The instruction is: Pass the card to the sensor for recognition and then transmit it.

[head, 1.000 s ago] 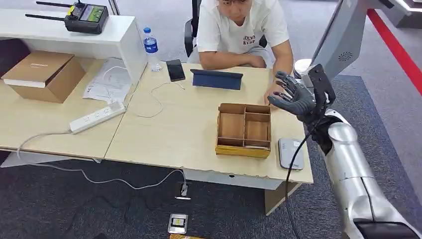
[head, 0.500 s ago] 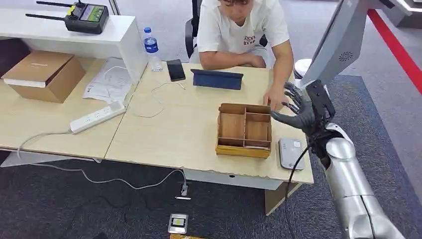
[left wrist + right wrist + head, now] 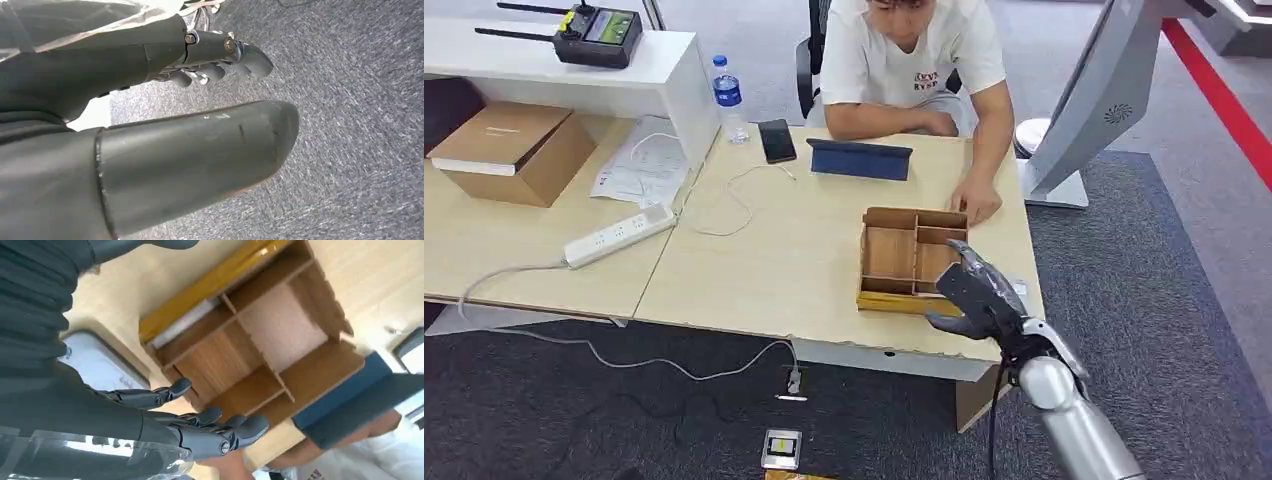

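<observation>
Card: the right wrist view shows a pale flat strip (image 3: 184, 322) in the narrow compartment just behind the yellow front wall of the wooden box (image 3: 914, 262). It may be the card, but I cannot tell for sure. From the head view that compartment is too shallow to read.

Right hand (image 3: 974, 295): it hovers over the near right corner of the box with fingers (image 3: 165, 395) spread and nothing in it. In the head view it covers most of the sensor. The wrist view shows the sensor (image 3: 97, 367) as a pale grey pad with rounded corners, lying flat on the table (image 3: 774, 270) just beside the box's right wall.

Left hand (image 3: 150, 145): it is seen close from its own wrist camera, hanging over grey carpet. The thumb is straight, the fingers are lightly bent away from it, and nothing is held.

Counts on the table:
- One divided box and one sensor.
- One dark blue tablet (image 3: 859, 160).
- One phone (image 3: 776, 140).
- One water bottle (image 3: 727, 95).
- One white power strip (image 3: 619, 235).
- One cardboard carton (image 3: 514, 150).

One person sits at the far side, with a hand (image 3: 977, 200) flat on the table near the box's far right corner.
</observation>
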{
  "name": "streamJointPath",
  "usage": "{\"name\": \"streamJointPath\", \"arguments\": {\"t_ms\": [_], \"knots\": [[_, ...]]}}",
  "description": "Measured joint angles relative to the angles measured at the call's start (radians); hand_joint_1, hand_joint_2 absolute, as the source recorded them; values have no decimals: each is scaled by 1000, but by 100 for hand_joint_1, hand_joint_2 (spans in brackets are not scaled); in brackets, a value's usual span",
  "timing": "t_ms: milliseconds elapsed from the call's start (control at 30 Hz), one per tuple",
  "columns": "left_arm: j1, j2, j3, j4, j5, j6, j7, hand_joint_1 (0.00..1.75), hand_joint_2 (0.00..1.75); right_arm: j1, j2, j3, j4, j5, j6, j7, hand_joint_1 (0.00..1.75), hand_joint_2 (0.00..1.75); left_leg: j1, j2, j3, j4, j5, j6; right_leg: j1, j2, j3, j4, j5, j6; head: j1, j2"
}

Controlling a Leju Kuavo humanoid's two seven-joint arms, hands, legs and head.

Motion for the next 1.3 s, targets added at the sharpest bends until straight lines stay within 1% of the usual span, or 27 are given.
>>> {"name": "streamJointPath", "arguments": {"t_ms": [167,267,367,400,467,533,567,600,667,700,867,1300], "knots": [[1,1,0,0,-2,0,0,0,0,69,-21,18,-131,16,4,63,0,175,0,0,0,0,0,0,0,0,0,0,0,0,0,0],[1,1,0,0,-14,9,0,0,0,86,-34,22,-183,41,2,75,0,175,0,0,0,0,0,0,0,0,0,0,0,0,0,0],[1,1,0,0,-14,9,-3,0,0,94,-40,33,-210,106,-21,68,0,175,0,0,0,0,0,0,0,0,0,0,0,0,0,0],[1,1,0,0,-15,9,-3,0,0,94,-40,42,-213,139,-35,62,0,175,0,0,0,0,0,0,0,0,0,0,0,0,0,0],[0,1,0,0,-15,9,-3,0,0,94,-39,61,-217,236,-87,52,0,175,0,0,0,0,0,0,0,0,0,0,0,0,0,0],[0,1,0,0,-15,9,-3,0,0,93,-34,75,-216,323,-148,46,0,175,0,0,0,0,0,0,0,0,0,0,0,0,0,0],[1,1,0,0,-15,9,-3,0,0,89,-29,80,-210,366,-196,41,0,175,0,0,0,0,0,0,0,0,0,0,0,0,0,0],[0,0,0,0,-16,9,-3,0,0,82,-23,83,-201,403,-229,36,0,175,0,0,0,0,0,0,0,0,0,0,0,0,0,0],[0,0,0,0,-19,9,-3,0,0,64,-15,88,-175,459,-288,20,0,175,0,0,0,0,0,0,0,0,0,0,0,0,0,0],[0,0,0,0,-21,9,-3,0,0,54,-10,90,-157,470,-302,15,0,175,0,0,0,0,0,0,0,0,0,0,0,0,0,0],[0,0,0,0,-23,9,-3,0,0,35,9,95,-92,481,-314,7,0,175,0,0,0,0,0,0,0,0,0,0,0,0,0,0],[0,0,0,0,-23,9,-3,0,0,20,29,101,-17,485,-316,0,0,175,0,0,0,0,0,0,0,0,0,0,0,0,0,0]]}}
